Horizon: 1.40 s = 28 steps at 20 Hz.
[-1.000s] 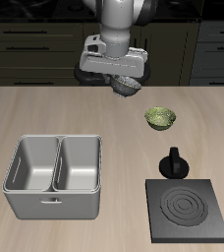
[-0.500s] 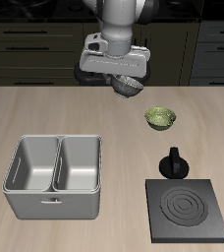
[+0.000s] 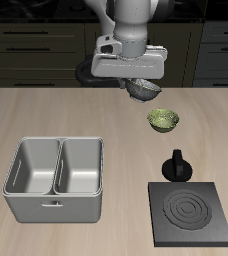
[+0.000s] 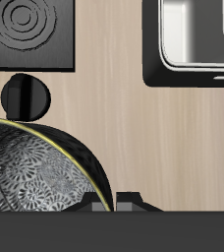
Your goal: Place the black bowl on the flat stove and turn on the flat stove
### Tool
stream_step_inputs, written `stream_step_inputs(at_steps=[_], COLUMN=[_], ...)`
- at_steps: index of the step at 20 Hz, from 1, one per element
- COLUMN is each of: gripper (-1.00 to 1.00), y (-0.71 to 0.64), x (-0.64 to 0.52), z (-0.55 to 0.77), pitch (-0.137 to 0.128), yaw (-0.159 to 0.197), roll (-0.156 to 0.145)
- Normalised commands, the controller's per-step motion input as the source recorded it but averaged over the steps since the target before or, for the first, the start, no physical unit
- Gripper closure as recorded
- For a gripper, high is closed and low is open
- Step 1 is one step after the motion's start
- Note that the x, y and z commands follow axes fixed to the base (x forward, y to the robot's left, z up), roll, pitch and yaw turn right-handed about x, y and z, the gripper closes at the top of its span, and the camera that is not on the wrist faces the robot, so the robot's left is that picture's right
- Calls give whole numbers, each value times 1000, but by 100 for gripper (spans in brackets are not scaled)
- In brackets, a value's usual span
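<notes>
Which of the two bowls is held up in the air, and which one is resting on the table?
The black bowl hangs in the gripper, above the table. The yellow-green bowl sits on the wooden table, farther back than the flat stove.

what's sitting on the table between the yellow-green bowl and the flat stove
The stove's black knob stands between the yellow-green bowl and the flat stove, seen in the exterior view.

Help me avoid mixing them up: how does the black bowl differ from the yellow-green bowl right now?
The black bowl is dark grey-black outside; the yellow-green bowl is olive-yellow. The black bowl hangs above the table at the gripper; the yellow-green bowl rests on the table. In the wrist view the black bowl shows a speckled silvery inside; in the exterior view the other's inside looks greenish. Both are small and round, of similar size.
</notes>
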Motion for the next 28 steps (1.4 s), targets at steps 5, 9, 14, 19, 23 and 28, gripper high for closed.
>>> stream_step_inputs(at_steps=[5, 9, 14, 19, 23, 28], gripper=[100, 100, 100, 100, 100, 100], y=[152, 85, 58, 201, 290, 310], x=[419, 391, 324, 400, 260, 288], z=[119, 32, 14, 57, 159, 106], pitch=[9, 27, 14, 5, -21, -12], yaw=[17, 10, 11, 25, 13, 15], roll=[23, 14, -6, 22, 20, 25])
